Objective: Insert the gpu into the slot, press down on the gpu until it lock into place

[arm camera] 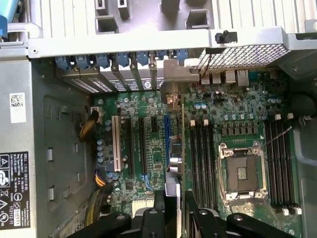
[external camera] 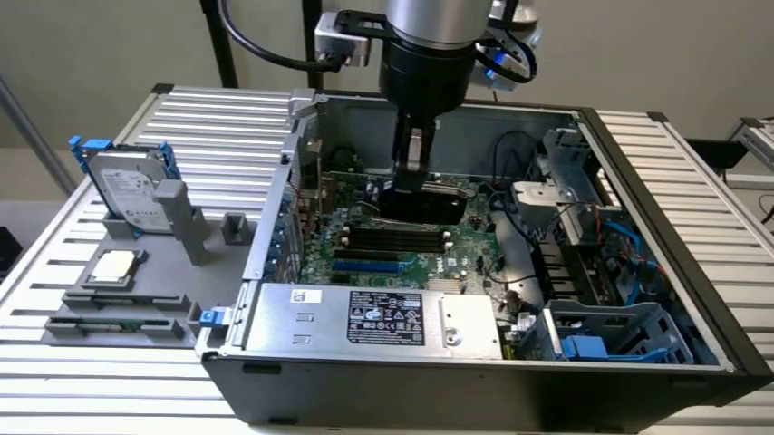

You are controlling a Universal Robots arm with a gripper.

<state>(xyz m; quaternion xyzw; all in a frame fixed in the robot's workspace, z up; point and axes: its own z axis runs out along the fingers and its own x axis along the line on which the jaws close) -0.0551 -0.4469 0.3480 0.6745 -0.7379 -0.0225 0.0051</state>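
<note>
Inside the open computer case [external camera: 484, 122], above the green motherboard [external camera: 324, 240], we see the end effector [external camera: 415, 186] closed on the gpu [external camera: 423, 207], holding the black card on edge. From the wrist view we find the card pinched between the fingers [arm camera: 158, 213], near the bright-blue slot [arm camera: 167, 134], which lies uncovered.
</note>
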